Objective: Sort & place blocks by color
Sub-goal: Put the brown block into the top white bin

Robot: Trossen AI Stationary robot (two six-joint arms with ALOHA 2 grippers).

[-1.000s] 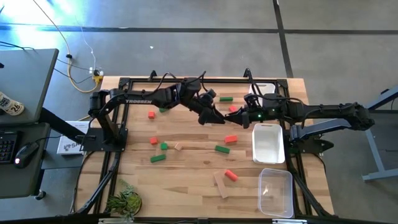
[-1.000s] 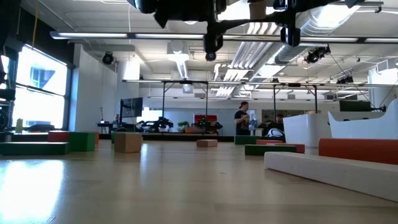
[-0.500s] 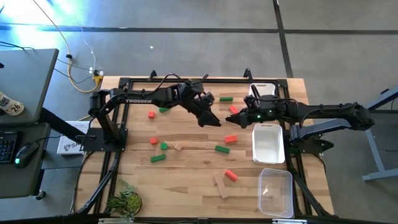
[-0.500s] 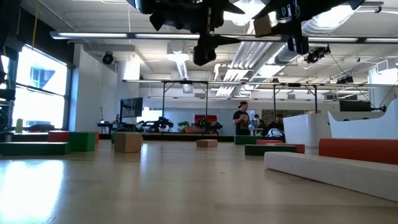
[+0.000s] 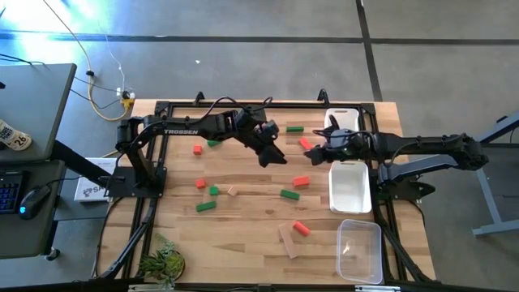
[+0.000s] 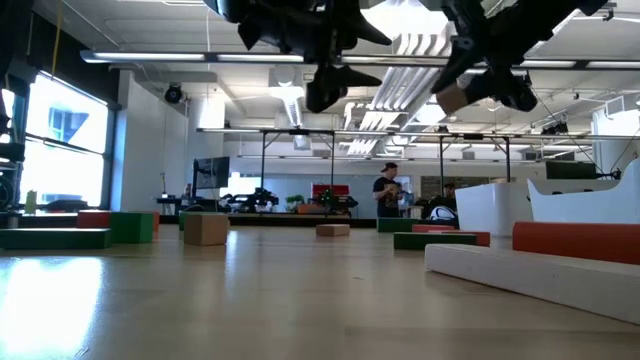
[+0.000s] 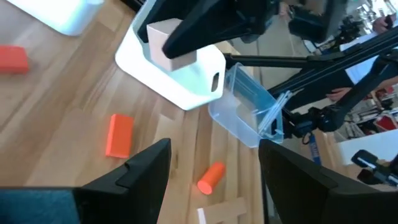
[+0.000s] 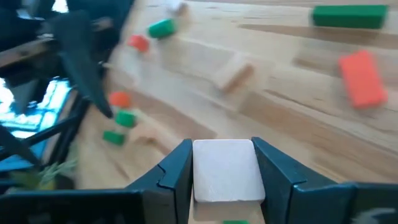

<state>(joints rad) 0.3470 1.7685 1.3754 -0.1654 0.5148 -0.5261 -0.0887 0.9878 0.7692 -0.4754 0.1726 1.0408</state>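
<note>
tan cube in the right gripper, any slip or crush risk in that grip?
Crush looks unlikely: the tan cube reads as solid wood, so probably stiff. Slip seems low too, since the right gripper has a finger on each flat side face. Likely light for its size; it hangs well above the table in the low view.

My right end effector has carried its tan cube away from the left arm, toward the desk's right edge and the white tray, and lower in the low view. My left end effector has dropped slightly and swung toward the desk's middle.
</note>
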